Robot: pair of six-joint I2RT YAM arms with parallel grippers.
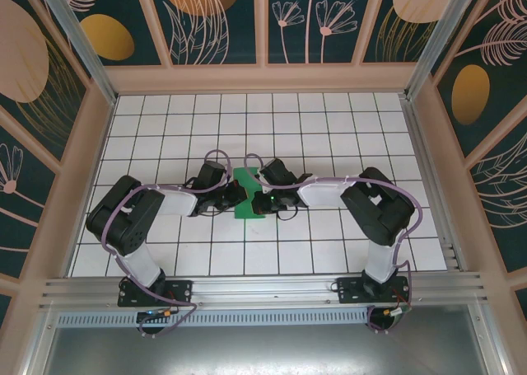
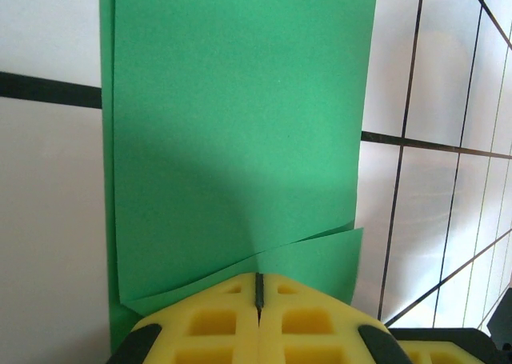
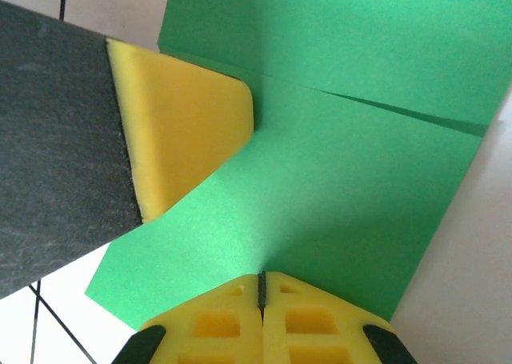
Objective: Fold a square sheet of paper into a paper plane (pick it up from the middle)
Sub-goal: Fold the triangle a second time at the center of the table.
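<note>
Green sheet (image 1: 244, 187), partly folded, lies centre frame on table (image 1: 329, 128). Left pincer (image 2: 258, 290) presses on top of sheet, pads closed. Right pincer (image 3: 262, 284) presses on top likewise. Sheet spans between both.

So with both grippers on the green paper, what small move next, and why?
Probably drag the right gripper along the folded flap to flatten its crease: both it and the left gripper press shut tips on the square sheet of paper, and the flap's edge looks slightly raised.
</note>
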